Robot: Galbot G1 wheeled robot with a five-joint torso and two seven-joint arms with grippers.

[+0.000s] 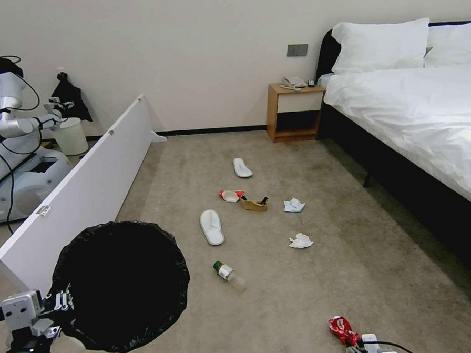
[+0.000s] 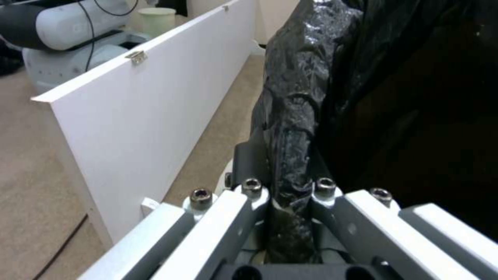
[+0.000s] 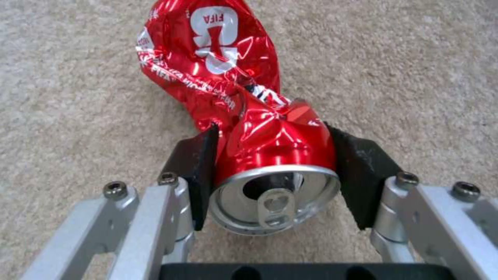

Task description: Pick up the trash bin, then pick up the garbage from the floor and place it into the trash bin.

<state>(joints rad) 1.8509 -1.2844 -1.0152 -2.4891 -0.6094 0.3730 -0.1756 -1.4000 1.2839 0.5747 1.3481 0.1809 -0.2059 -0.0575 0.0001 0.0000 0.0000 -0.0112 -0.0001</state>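
Left hand (image 2: 290,194) clamped shut, right hand (image 3: 275,171) closed, low.

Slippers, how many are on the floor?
2. One slipper lies near the bottle; the other slipper lies farther off toward the nightstand. More may hide under the bed.

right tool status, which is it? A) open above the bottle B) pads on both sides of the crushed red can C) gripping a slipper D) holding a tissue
B: in the right wrist view the right tool has its black pads pressed against either side of the crushed red can, over carpet.
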